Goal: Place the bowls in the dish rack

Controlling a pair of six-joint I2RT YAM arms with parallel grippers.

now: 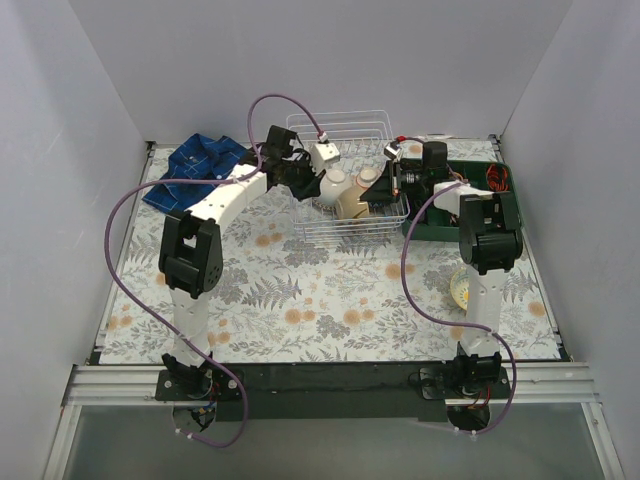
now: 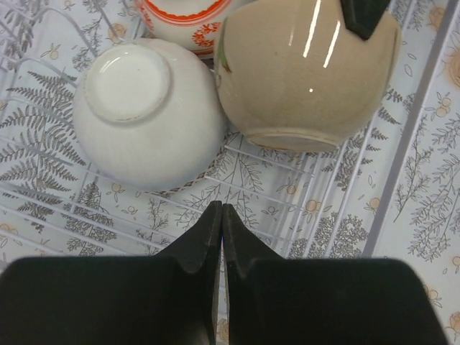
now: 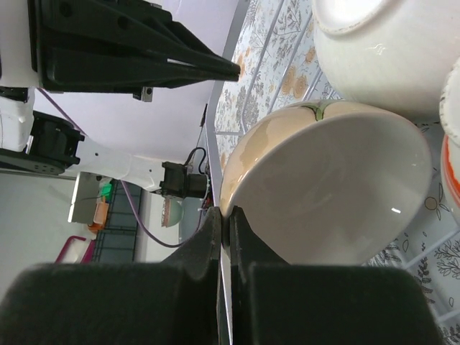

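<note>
Table (image 1: 300, 290) covered with a fern-and-flower cloth, plain pale walls on left, far and right sides. Near edge is a black bar with both arm bases.

Dish rack (image 1: 345, 125) sits at the far edge, about centre. Blue shirt (image 1: 200, 165) crumpled in the far left corner. Green tray (image 1: 440, 232) at the far right, just beside the rack.

Inside the rack are three bowls:
- White bowl (image 2: 144, 115), upside down, foot up.
- Beige bowl (image 2: 309, 79), tipped on its side, touching the white one.
- Orange-patterned bowl (image 2: 183, 14) behind them, mostly cut off.

A fourth, pale yellow bowl (image 1: 461, 290) is out on the cloth near the right edge, partly hidden by the right arm.

Left gripper (image 2: 221, 215) hangs over the rack's left side, fingers pressed together, holding nothing. Right gripper (image 3: 224, 219) reaches in from the tray side, fingers pinched on the beige bowl's rim.

Middle and near left of the cloth are bare, with open room there. The far edge is crowded, with rack, tray and shirt in one row and both arms meeting over the rack.
</note>
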